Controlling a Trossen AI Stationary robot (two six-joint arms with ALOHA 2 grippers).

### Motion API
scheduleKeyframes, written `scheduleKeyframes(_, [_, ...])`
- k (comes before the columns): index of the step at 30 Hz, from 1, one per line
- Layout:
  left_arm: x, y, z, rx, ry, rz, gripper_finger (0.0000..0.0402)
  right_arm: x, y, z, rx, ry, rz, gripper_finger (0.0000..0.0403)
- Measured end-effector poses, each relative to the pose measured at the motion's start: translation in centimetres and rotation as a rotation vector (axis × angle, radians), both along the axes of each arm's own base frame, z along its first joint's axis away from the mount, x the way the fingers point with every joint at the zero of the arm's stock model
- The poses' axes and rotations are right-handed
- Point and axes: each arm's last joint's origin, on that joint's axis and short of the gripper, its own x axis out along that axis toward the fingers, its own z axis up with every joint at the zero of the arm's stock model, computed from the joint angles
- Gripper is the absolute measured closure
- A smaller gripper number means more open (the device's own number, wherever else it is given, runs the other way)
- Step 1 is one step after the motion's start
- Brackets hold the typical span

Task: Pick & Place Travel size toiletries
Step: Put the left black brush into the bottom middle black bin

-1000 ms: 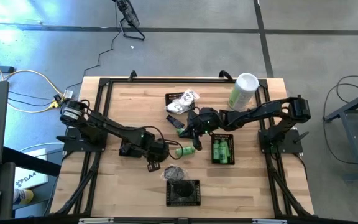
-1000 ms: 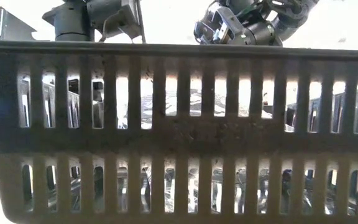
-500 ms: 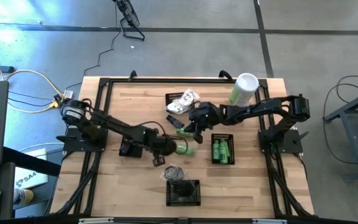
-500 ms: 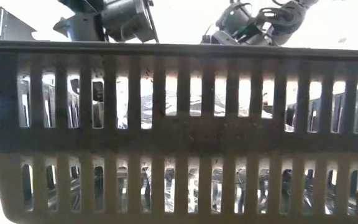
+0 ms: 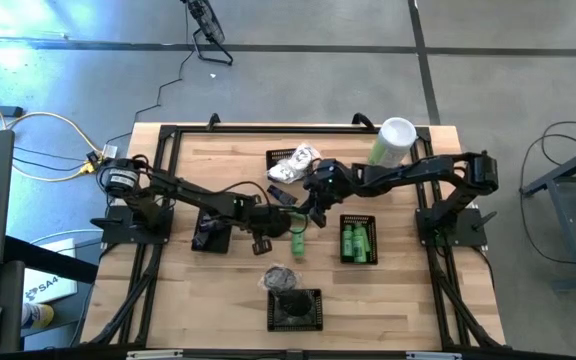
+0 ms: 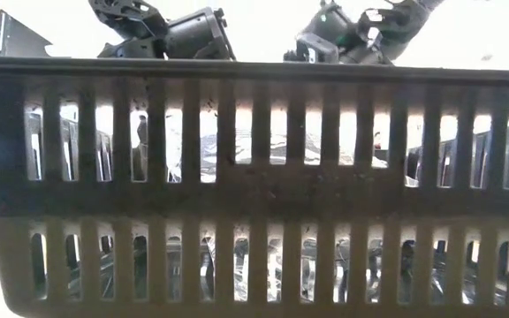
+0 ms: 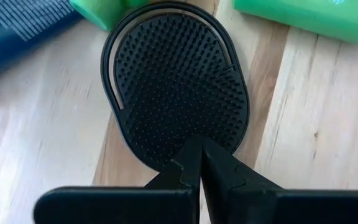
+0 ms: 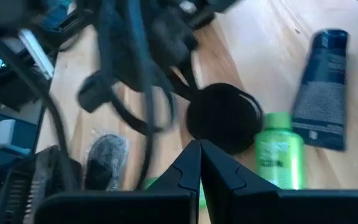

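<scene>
A black oval bristle brush [image 7: 179, 81] sits at the tip of my left gripper [image 7: 199, 158], which is shut on it near the table's middle [image 5: 266, 232]. The right wrist view shows the same brush [image 8: 222, 118] between a green bottle [image 8: 278, 149] and the left arm. That green bottle [image 5: 298, 241] lies on the wood, and a dark blue tube [image 8: 322, 87] lies just beyond it. My right gripper [image 8: 199, 152] is shut with nothing in it, just far of the bottle [image 5: 313, 205]. My left gripper pinches the brush's rim [image 7: 188, 146] at the end nearest the fingers, only at their tips. The fingers slant down from the table's left. The brush sticks out past them, bristles toward the camera; I cannot tell whether it touches the wood.
A black basket [image 5: 342, 240] with green bottles stands right of the centre. Another basket [image 5: 271, 310] stands at the near edge and fills the low view [image 6: 254, 177]. A basket [image 5: 270, 158] with white packets and a pale-green canister [image 5: 393, 145] stand at the far side.
My left gripper has swung toward the far edge and to the right with the brush, staying shut on it. My right gripper has drawn back toward the far edge, away from the green bottle, and has rolled, still shut.
</scene>
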Motion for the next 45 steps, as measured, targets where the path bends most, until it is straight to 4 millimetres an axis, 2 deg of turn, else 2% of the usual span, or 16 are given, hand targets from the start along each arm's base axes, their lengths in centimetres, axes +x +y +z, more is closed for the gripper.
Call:
scheduleKeyframes(5, [0.0,0.0,0.0,0.005,0.002,-0.011,0.0402,1.7,0.2,0.8,-0.052,0.08,-0.013,0.0401])
scheduleKeyframes(11, [0.0,-0.1,0.0,0.0,0.005,-0.014,0.0402,4.2,-0.5,-1.0,-0.108,0.278,-0.019,0.0401])
scheduleKeyframes(16, [-0.1,-0.1,0.0,-0.002,0.01,-0.015,0.0402,5.2,-1.1,-2.2,-0.176,0.4,-0.048,0.0401])
scheduleKeyframes(28, [-0.1,-0.1,0.0,0.009,0.012,-0.039,0.0402,5.4,-0.6,-2.4,-0.118,0.411,0.023,0.0401])
scheduleKeyframes(34, [-0.1,-0.1,0.0,0.011,0.012,-0.043,0.0402,5.7,0.2,-3.7,-0.103,0.432,0.056,0.0401])
scheduleKeyframes(37, [-0.1,-0.1,0.0,0.01,0.011,-0.043,0.0402,5.8,0.4,-4.3,-0.118,0.457,0.051,0.0401])
scheduleKeyframes(45, [-0.1,-0.1,0.0,0.009,0.01,-0.042,0.0402,5.6,-0.5,-4.4,-0.202,0.492,-0.064,0.0401])
